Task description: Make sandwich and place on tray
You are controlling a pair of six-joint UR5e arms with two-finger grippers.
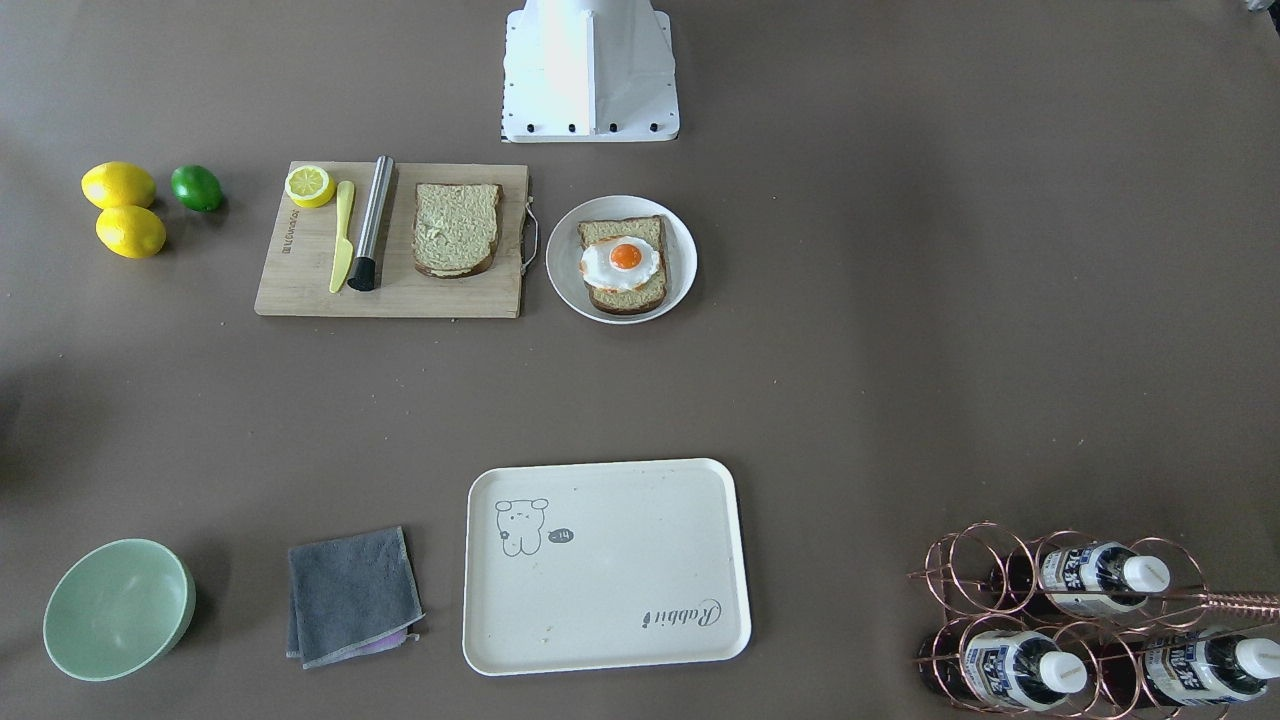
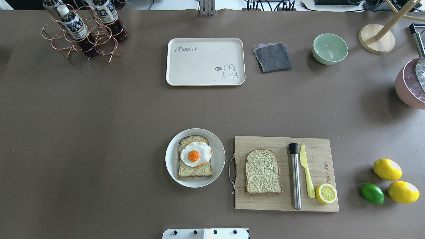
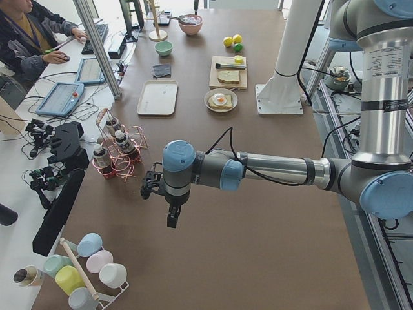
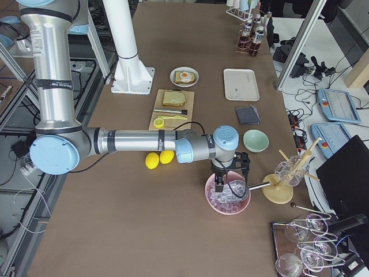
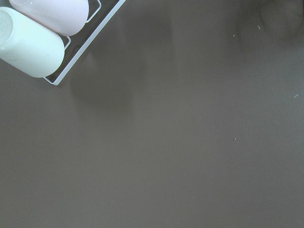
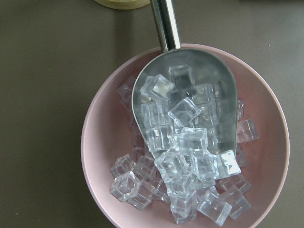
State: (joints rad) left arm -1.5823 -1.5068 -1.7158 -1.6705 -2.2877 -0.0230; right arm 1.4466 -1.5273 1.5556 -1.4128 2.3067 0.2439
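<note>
One bread slice [image 2: 194,170] lies on a round white plate [image 2: 218,166] with a fried egg [image 2: 196,153] on top. The second slice [image 2: 263,171] lies bare on the wooden cutting board [image 2: 318,146] to its right. The cream tray [image 2: 206,61] lies at the far side of the table, with nothing on it. My left gripper [image 3: 169,210] hangs over bare table at the left end, beside the bottle rack. My right gripper [image 4: 222,183] hangs over a pink ice bowl at the right end. Both are far from the bread, and both are open.
On the board lie a steel rod [image 2: 295,177], a yellow knife [image 2: 307,172] and a lemon half [image 2: 326,193]. Two lemons [image 2: 387,169] and a lime [image 2: 372,193] lie right of it. A grey cloth [image 2: 273,56], green bowl [image 2: 330,48], bottle rack [image 2: 83,31] and ice bowl with scoop [image 6: 185,142] stand around.
</note>
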